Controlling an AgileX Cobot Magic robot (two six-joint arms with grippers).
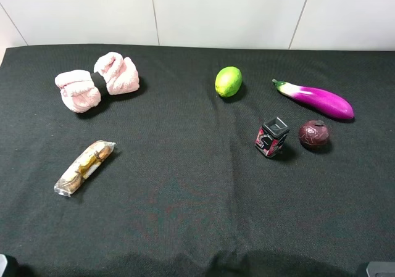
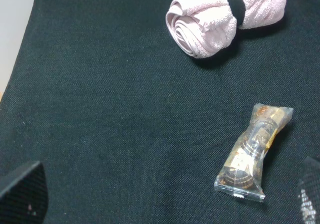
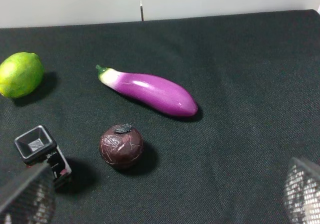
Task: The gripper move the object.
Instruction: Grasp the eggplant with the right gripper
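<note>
One eggplant (image 3: pixel 150 92), one lime (image 1: pixel 228 81), one round maroon fruit (image 3: pixel 121 146), one small black open-topped box (image 1: pixel 272 137), one clear-wrapped snack packet (image 2: pixel 252 151) and one pink towel bundle (image 2: pixel 220 19), cinched by a black band into two lobes, lay on the black cloth (image 1: pixel 197 215); two grippers were in view, one at each wrist camera. The eggplant lay on its side at the far right of the cloth in the high view, its green stem pointing toward the lime, the maroon fruit near it on the nearer side but not touching; the box stood just beside that fruit. The right gripper (image 3: pixel 164 194) hung above the cloth short of the fruit, its fingers (image 3: pixel 25 196) spread wide, holding and touching nothing; the left gripper (image 2: pixel 165 196) was likewise spread wide near the packet, gripping nothing.
</note>
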